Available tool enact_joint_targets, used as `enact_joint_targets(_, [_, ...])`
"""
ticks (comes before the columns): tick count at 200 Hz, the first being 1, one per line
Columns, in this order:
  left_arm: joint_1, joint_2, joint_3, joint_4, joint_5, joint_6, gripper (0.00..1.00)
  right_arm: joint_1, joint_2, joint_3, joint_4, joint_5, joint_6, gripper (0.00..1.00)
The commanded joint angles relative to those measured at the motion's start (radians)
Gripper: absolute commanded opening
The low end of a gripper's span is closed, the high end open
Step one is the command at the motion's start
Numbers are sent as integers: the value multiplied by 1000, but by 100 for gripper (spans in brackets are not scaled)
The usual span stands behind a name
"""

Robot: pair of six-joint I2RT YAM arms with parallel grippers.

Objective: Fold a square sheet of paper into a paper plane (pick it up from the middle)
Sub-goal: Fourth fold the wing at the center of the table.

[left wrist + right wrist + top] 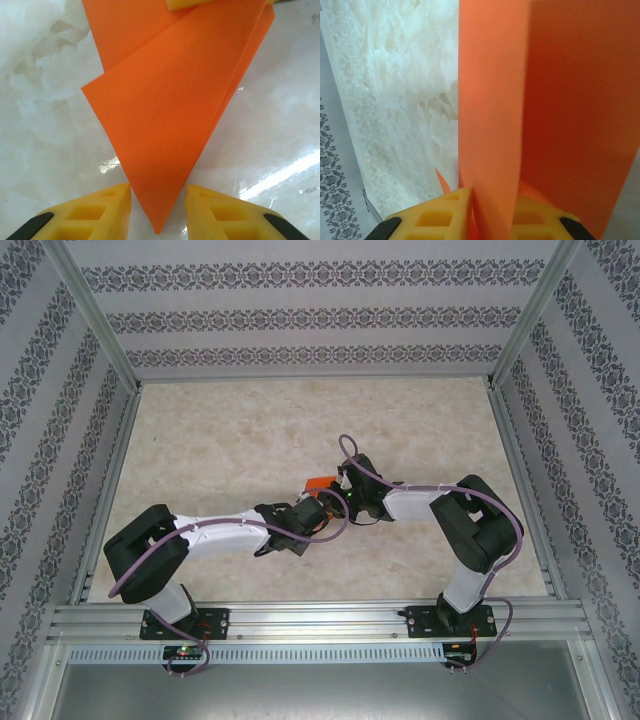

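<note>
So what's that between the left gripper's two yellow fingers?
The pointed tip of the folded orange paper sits between the left gripper's fingers, seen in the left wrist view.

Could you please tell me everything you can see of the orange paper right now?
The orange paper is thin, plain and bright, already folded into overlapping layers with crisp creases narrowing to a sharp point. It sits over the middle of the marbled table. The right hand has a folded flap loose between its parted yellow fingers. The point lies inside the left hand, which stands open around it.
</note>
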Motion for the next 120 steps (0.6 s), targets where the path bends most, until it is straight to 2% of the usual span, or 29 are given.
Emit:
enact_joint_targets(1, [-17,-32,-20,45,-19,12,35,-13,-33,10,32,-15,16,20])
enact_joint_targets(36, [-17,-39,-28,51,-24,8,33,-25,-47,0,14,-19,2,20])
enact_joint_targets(72, [-17,-41,-22,53,-30,18,31,-30,-50,-1,22,-28,5,16])
enact_joint_targets(120, [-17,-37,-12,50,-48,25,26,-32,-47,3,12,-29,1,16])
